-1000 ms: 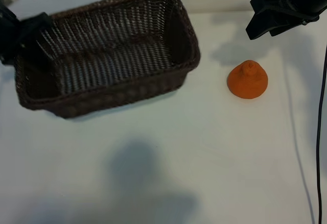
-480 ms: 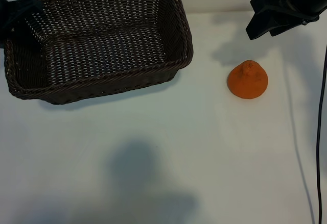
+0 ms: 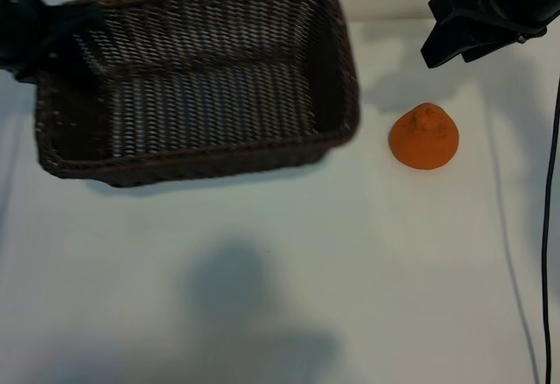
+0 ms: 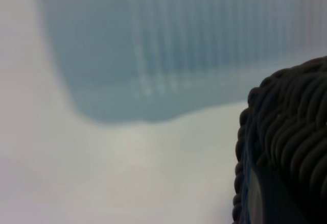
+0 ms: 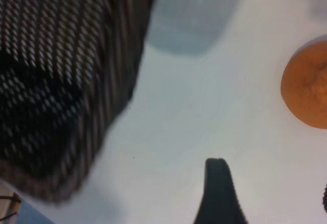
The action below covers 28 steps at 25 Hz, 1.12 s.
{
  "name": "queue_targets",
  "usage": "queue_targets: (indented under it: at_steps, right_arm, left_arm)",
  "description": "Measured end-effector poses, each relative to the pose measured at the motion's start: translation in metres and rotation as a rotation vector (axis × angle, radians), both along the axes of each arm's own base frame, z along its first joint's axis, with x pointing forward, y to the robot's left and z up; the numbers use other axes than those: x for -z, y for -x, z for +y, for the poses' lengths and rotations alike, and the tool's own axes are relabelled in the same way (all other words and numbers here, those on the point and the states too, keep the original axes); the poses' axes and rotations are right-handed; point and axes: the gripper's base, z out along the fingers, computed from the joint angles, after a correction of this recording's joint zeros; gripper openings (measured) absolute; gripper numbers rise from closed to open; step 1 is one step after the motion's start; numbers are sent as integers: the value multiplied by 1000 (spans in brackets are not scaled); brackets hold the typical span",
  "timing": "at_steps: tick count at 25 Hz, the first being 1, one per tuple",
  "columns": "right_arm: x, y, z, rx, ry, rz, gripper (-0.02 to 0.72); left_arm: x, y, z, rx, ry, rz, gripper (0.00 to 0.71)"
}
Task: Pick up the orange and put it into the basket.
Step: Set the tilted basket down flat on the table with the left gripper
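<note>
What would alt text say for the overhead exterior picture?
A large dark brown woven wicker basket held at its end by the left gripper; a small cone-shaped orange fruit sits apart beside it, right gripper above.

A white tabletop (image 3: 289,279) is seen across the whole exterior view — plain and matte, with a slightly brighter strip along the far edge. A large soft shadow (image 3: 249,314) is cast on its near part, rounded at the top and wider below. A smaller grey shadow (image 3: 398,82) is laid on the surface at the far right. A thin black cable (image 3: 549,226) is seen near the right edge — it runs down over the tabletop towards the near side.
</note>
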Motion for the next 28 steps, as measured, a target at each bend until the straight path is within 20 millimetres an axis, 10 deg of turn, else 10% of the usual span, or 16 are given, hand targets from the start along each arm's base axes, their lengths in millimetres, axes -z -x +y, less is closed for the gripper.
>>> queue_targets:
  at_steps: [16,28]
  right_arm:
    - [0,0,1,0,-10,2,475]
    - [0,0,1,0,-10,1,475]
  left_arm:
    - [78,-24,-24,55,-8,171,163]
    - [99,-38,-24,79,-18,98,163]
